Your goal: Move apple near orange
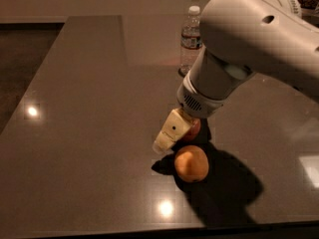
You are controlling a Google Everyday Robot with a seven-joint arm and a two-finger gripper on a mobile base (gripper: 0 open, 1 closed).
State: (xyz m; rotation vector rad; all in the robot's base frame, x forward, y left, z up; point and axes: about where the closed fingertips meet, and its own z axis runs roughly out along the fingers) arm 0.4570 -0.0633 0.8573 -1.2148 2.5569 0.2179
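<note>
The apple (193,129) is small and red. It sits low over the dark table, just behind the orange, and the gripper hides most of it. The orange (191,164) is orange-yellow and rests on the table directly in front of the apple, nearly touching it. My gripper (172,133) is at the apple, and its cream-coloured tip slants down along the apple's left side. The big white arm (249,49) reaches in from the upper right and hides the far side of the gripper.
A clear plastic water bottle (191,36) stands upright behind the arm, near the back of the table. The table's front edge (149,230) runs close below the orange. The arm's shadow (224,193) lies to the right of the orange.
</note>
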